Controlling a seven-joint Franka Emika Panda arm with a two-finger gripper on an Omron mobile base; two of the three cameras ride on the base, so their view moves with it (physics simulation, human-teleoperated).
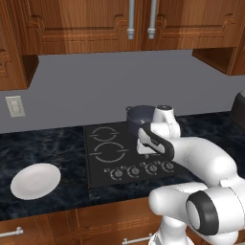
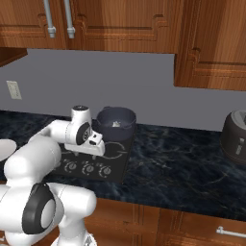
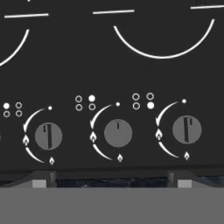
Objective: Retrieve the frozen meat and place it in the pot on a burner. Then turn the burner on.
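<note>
Over the stove: the arm hangs low above the knob row of the black cooktop (image 1: 103,162), on the dark marbled counter (image 2: 182,163).
Pot: round, dark blue-grey, straight-sided pot (image 2: 116,124), standing on a rear burner beyond the fingers.
Frozen meat: a small pale-grey scrap (image 2: 116,124) lies on the pot's floor; its shape is too small to make out.
Meat versus fingers: up and beyond the fingers, inside the pot, well apart from both tips.
Fingers: the fingers (image 3: 111,181) are spread wide, one tip (image 3: 41,179) to each side at the bottom of the hand view, nothing between them and nothing touched.
Knobs: three round grey knobs sit just ahead of the fingers; the middle knob (image 3: 118,133) lies centred between the tips, a left knob (image 3: 48,136) and a right knob (image 3: 187,130) flank it.
Burner rings: white arcs curve beyond the knobs.
Plate: a white oval plate (image 1: 35,181) rests on the counter far to the fingers' left.
</note>
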